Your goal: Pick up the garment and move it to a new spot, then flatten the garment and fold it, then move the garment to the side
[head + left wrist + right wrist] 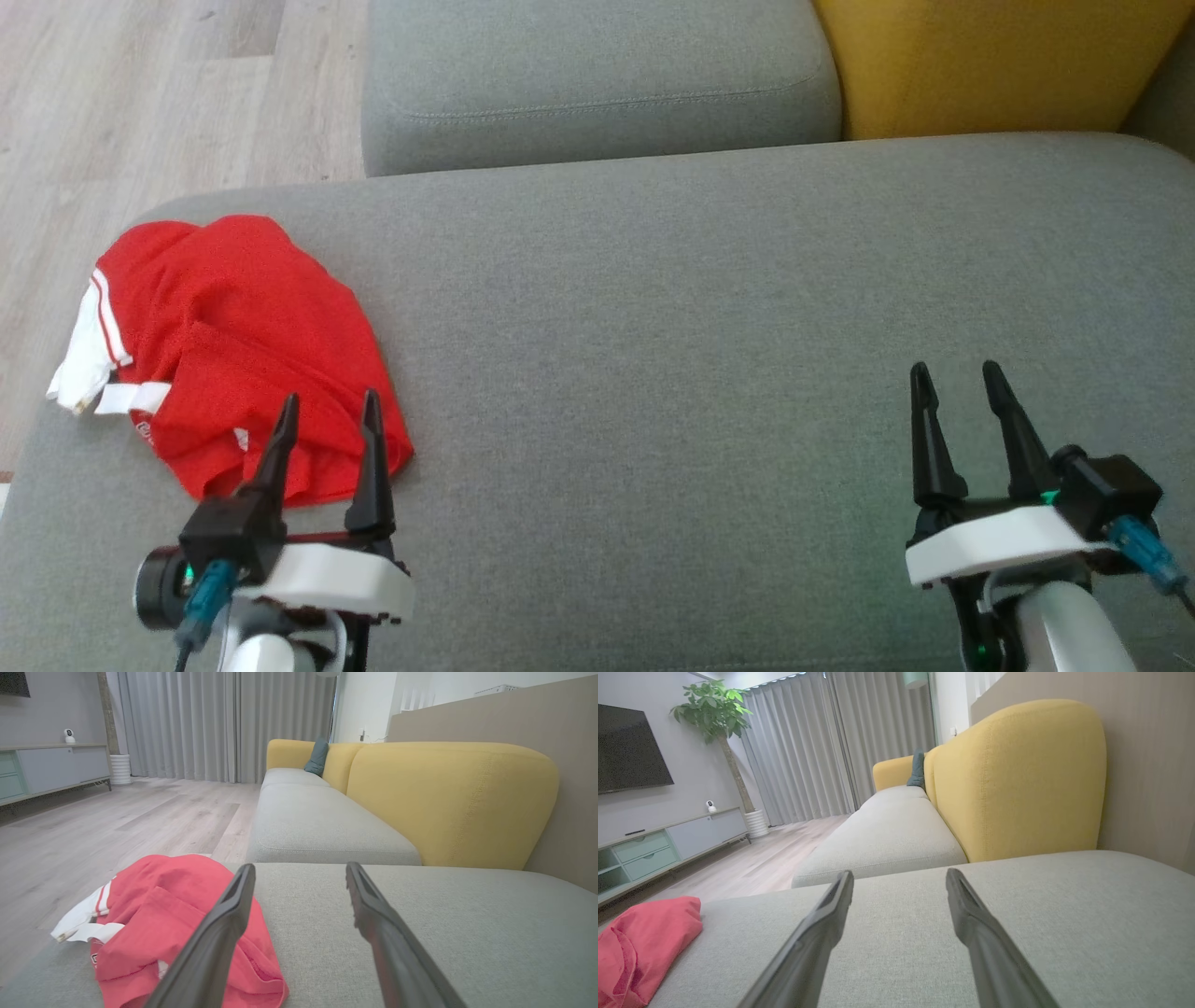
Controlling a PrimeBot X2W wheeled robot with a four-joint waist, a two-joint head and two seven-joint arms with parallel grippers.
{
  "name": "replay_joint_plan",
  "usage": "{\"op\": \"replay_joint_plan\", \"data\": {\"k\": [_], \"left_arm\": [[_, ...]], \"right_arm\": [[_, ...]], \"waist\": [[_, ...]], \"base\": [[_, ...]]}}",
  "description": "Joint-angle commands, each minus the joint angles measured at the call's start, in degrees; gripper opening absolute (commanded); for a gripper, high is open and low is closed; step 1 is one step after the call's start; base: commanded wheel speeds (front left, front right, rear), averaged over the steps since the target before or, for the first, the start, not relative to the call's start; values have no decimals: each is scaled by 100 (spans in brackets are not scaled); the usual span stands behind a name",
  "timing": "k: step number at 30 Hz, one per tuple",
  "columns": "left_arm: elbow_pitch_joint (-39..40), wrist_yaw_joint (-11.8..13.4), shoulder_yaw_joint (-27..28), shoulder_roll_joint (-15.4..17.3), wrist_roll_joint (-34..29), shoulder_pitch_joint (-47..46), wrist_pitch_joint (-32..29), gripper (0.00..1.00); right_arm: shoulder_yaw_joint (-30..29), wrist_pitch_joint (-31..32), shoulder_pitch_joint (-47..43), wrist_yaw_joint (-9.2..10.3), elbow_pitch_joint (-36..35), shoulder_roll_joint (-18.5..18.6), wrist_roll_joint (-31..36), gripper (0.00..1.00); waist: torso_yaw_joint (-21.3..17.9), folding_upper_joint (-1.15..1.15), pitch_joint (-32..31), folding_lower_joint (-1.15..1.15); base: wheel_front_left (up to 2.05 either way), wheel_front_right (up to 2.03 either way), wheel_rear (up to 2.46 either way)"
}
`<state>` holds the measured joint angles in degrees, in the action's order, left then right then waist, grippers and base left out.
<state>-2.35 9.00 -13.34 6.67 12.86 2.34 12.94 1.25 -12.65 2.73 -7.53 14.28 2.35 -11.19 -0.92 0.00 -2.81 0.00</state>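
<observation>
Head view, left gripper (331,395) spread wide near garment (233,308) (empty), right gripper (954,366) likewise

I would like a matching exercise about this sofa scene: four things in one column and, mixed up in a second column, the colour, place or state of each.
Column one:
1. garment
2. left pincer
3. right pincer
4. backrest

Column two:
A. yellow
B. open, over the bare grey seat
C. red, crumpled, at the seat's left end
D. open, at the garment's near edge

Pairs: 1-C, 2-D, 3-B, 4-A
</observation>
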Motion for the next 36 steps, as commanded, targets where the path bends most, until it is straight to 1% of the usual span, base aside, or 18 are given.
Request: {"op": "replay_joint_plan", "data": {"k": [1, 8, 12, 19, 27, 32, 36], "left_arm": [[220, -3, 250, -13, -176, -116, 88, 100], [118, -134, 422, -180, -463, -26, 205, 100], [38, -222, 511, -242, -494, -12, 206, 100], [-18, -326, 621, -310, -562, -15, 206, 100], [-55, -389, 674, -349, -598, -32, 206, 100], [-93, -426, 688, -363, -612, -64, 206, 100], [-113, -443, 723, -368, -642, -87, 206, 100]], "right_arm": [[126, -92, 217, 4, -126, 50, 46, 100], [197, -224, 302, 4, 190, 53, 66, 100], [207, -231, 344, 4, 272, 53, 42, 100], [184, -233, 361, 4, 295, 53, -56, 100], [155, -234, 366, 4, 279, 53, -63, 100], [148, -234, 345, 4, 280, 53, -83, 100], [207, -234, 311, 4, 271, 53, -135, 100]], "waist": [[-6, 0, -4, 0], [-42, 0, -34, 0], [-63, 0, -29, 0], [-80, 0, -25, 0], [-68, 0, -14, 0], [14, 0, -5, 0], [199, 0, -7, 0]], "base": [[0, 0, 0], [0, 0, 0], [0, 0, 0], [0, 0, 0], [0, 0, 0], [0, 0, 0], [0, 0, 0]]}}
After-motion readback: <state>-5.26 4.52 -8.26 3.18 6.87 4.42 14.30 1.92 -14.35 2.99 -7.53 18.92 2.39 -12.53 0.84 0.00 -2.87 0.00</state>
